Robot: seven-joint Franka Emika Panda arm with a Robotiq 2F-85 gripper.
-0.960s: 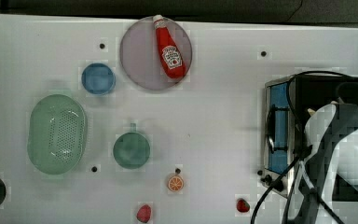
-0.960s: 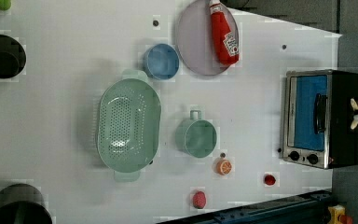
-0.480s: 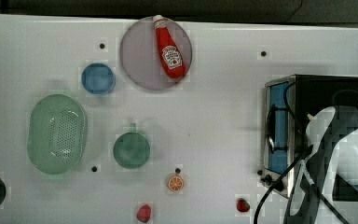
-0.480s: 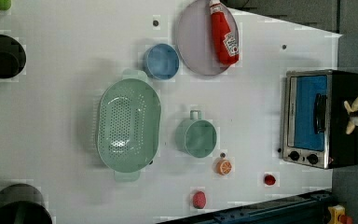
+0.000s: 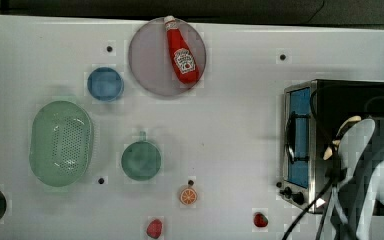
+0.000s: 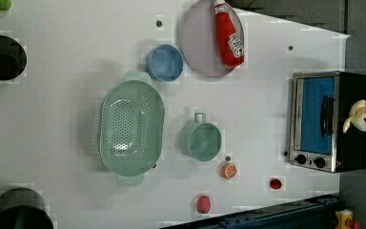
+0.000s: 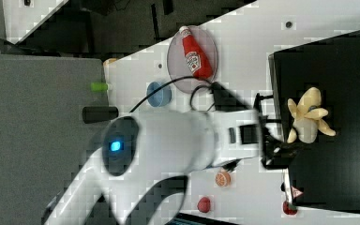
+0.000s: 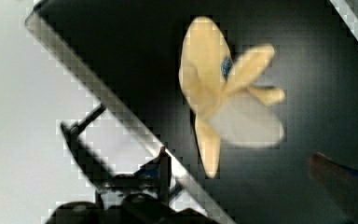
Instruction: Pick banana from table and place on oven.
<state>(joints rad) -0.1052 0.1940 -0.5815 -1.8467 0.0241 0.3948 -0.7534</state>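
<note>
White surface (image 5: 240, 130) carries the oven (image 6: 350, 86); the banana (image 7: 308, 121) lies on its black top, my claw (image 7: 281, 152) beside it, open.

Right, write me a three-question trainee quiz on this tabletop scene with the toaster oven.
1. True or false: the banana lies on the oven's black top.
2. What lies on the round plate? A) an orange slice B) a ketchup bottle C) a cup
3. Fill in: in the top view, the green colander sits near the table's ____ side, across from the oven.

Key: 1 true; 2 B; 3 left
</note>
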